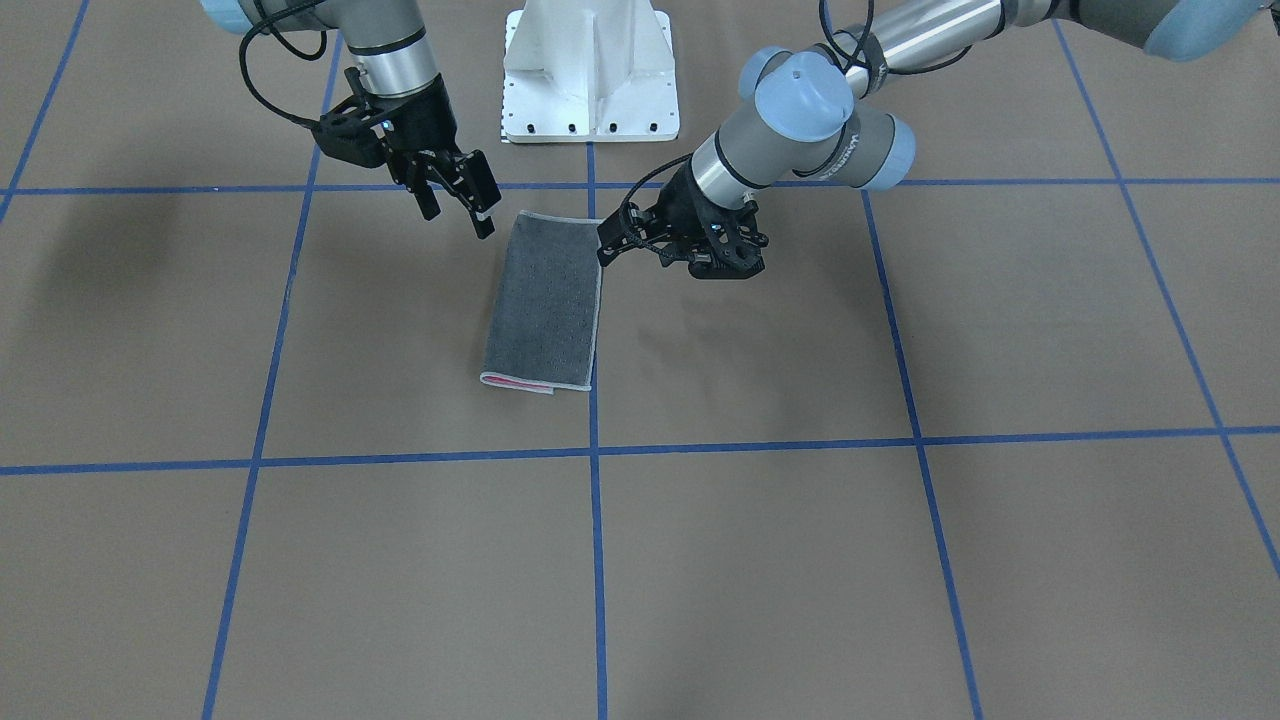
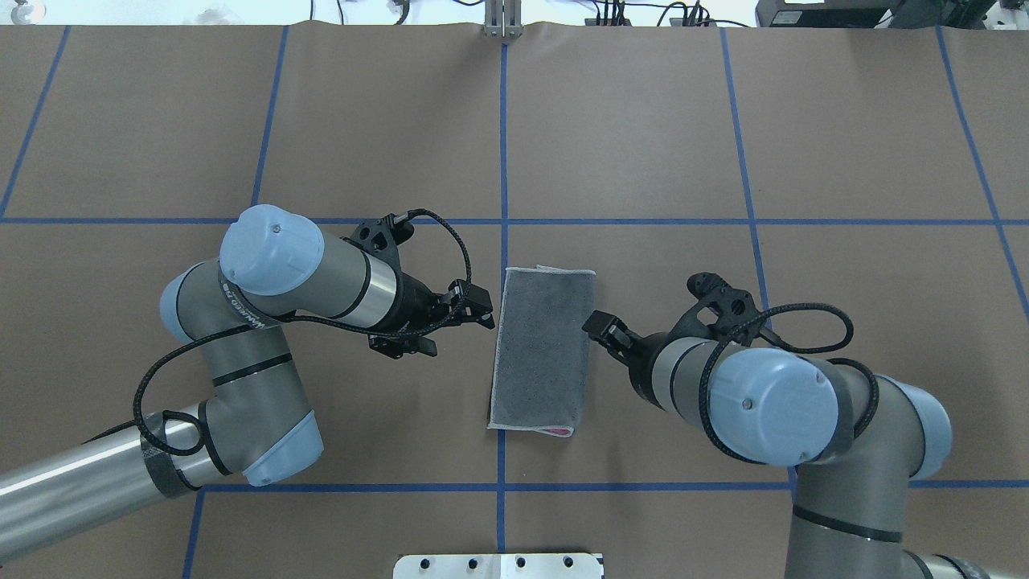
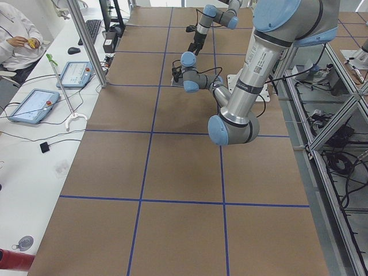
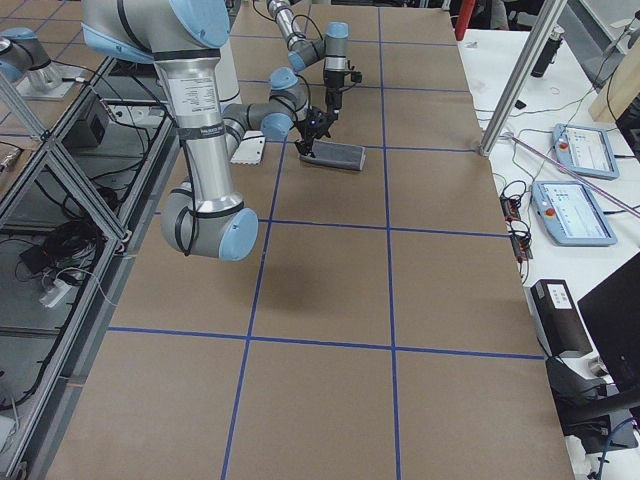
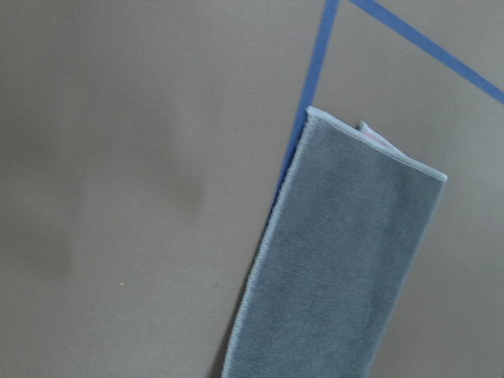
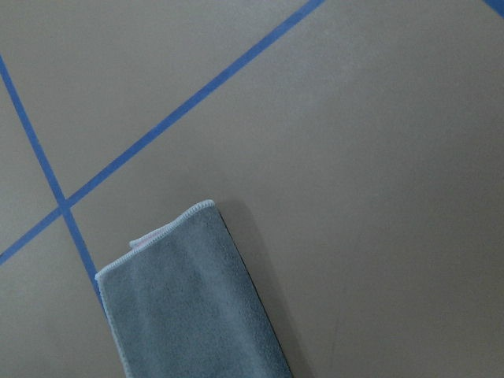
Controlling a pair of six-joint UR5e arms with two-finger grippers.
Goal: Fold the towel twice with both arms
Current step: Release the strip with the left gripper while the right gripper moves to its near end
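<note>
**Half-folded towel lay lengthwise between two empty hands**

The small terry towel (image 2: 540,350) rested flat on the brown paper tabletop (image 2: 723,121), dark grey face up, as a long narrow rectangle. One fold looked done. A sliver of pink showed at a short end. Its long axis ran straight away from the robot. The light-hemmed open edges lay on the robot's left, along the central blue tape line (image 2: 503,161), and the plain folded edge lay on the robot's right.

The black two-finger left hand (image 2: 481,308) hovered just beside the hemmed long edge, tips pointing at it. It gripped nothing, and from overhead its fingers looked wide apart. The black two-finger right hand (image 1: 462,225) hung just beside the folded edge. Its fingers were plainly spread and held nothing. Neither hand touched the cloth, and neither was clearly the nearer one — the towel sat squarely between them.

Both hands faced the long sides. The remaining fold, as I judged it, would have to cross the long axis and carry one short end onto the other. That would call for each hand to travel along its own edge to a corner of the same short end. The views disagreed on how far along the length the raised hands stood, so I could not tell which end was closer.
</note>
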